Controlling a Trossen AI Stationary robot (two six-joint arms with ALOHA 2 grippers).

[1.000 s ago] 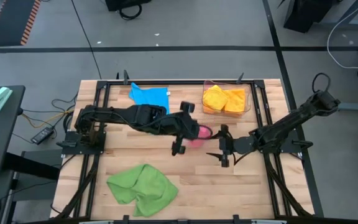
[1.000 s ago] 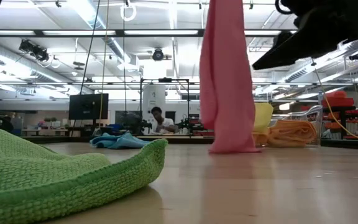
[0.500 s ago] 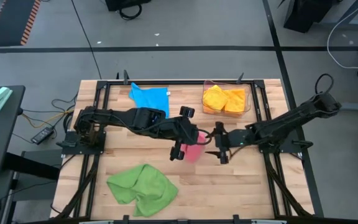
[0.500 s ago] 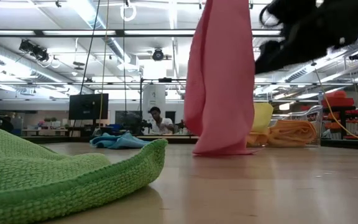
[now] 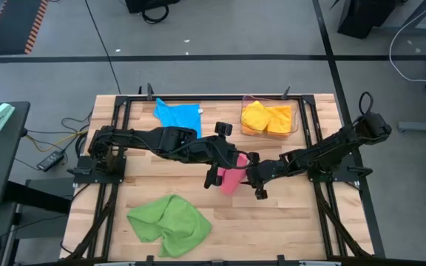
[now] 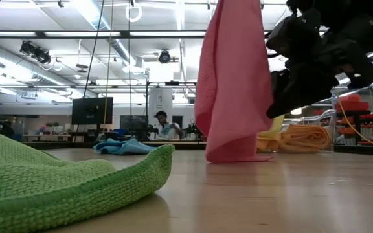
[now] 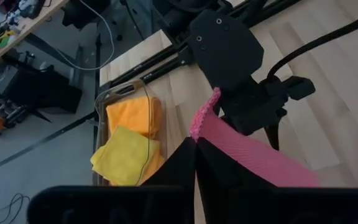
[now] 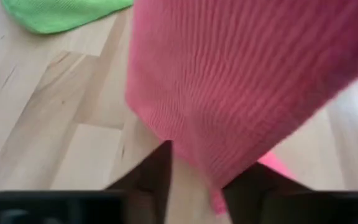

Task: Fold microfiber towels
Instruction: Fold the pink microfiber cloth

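- I have the pink towel (image 5: pixel 230 179) hanging at table centre, its hem brushing the table (image 5: pixel 294 222), pinched tight in my left gripper (image 5: pixel 224 167).
- My right gripper (image 5: pixel 255 177), in from three o'clock, has its fingers either side of a hanging edge; whether they have it, I cannot tell.
- Step in hand: securing a second corner.
- Next, I judge: spread it taut, then lay it flat.
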